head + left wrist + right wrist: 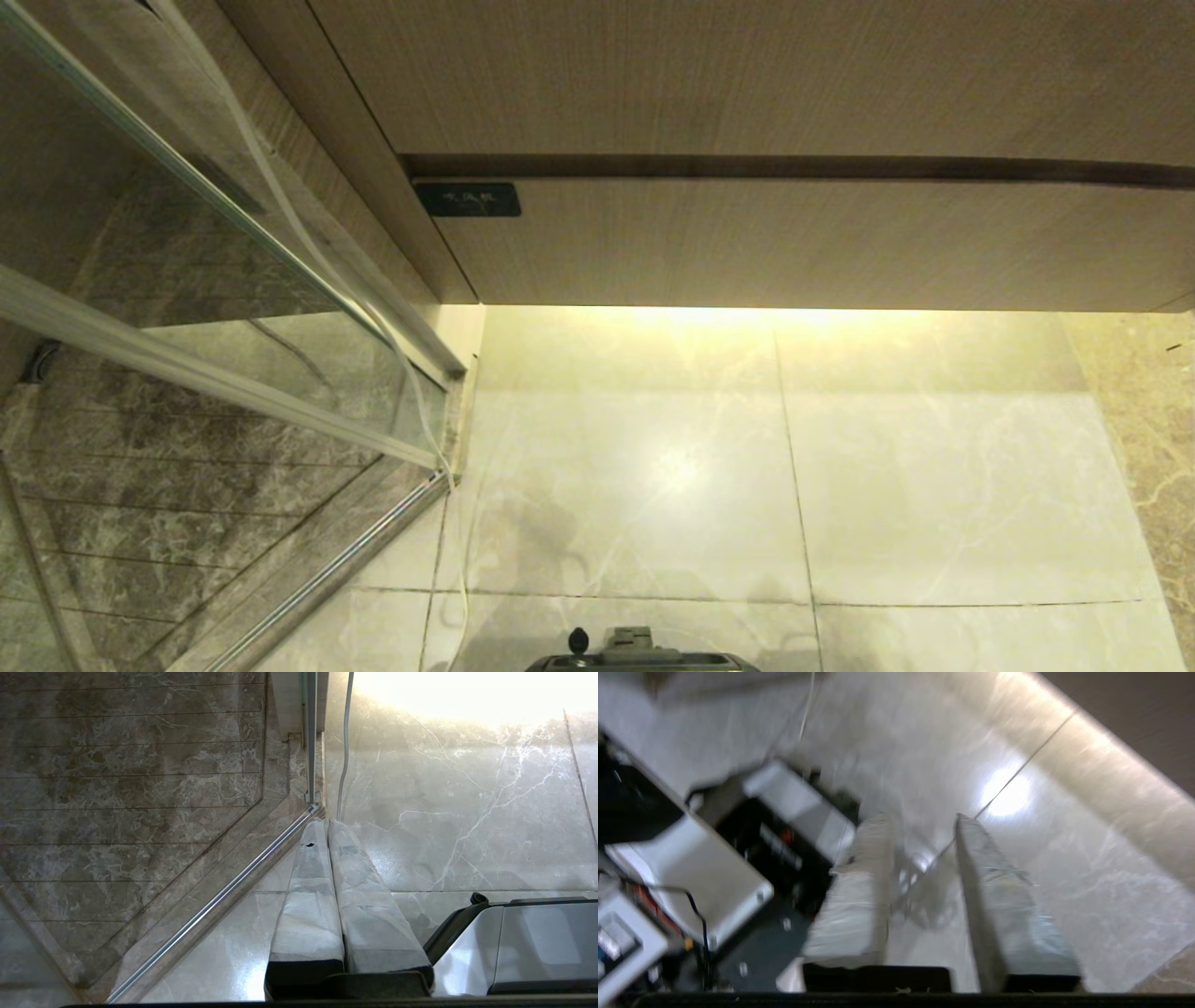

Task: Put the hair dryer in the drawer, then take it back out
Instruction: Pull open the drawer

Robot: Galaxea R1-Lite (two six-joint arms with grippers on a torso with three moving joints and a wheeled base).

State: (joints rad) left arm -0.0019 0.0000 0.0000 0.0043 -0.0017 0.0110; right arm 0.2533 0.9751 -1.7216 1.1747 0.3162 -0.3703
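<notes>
**Zero dryer in sight, drawer shut**

No hair dryer shows in any view, so I cannot place it. My drawer (822, 243) sits closed at twelve o'clock, front flush under the panel (747, 75). My right gripper (920, 858) hangs over the floor (934, 467) with fingers spread and empty; the left gripper (327, 826) has fingers pressed together. Risks, as I judge them: the handleless front gives little purchase, and the glass door (187, 280) at nine o'clock is close enough to clip.

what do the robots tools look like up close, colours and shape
Both look alike. The left tool has two long tapering fingers wrapped in pale grey, wrinkled tape-like covering, set on a black base. The right tool has the same pale wrapped fingers on black mounts. No markings or cables show on either tool.
</notes>
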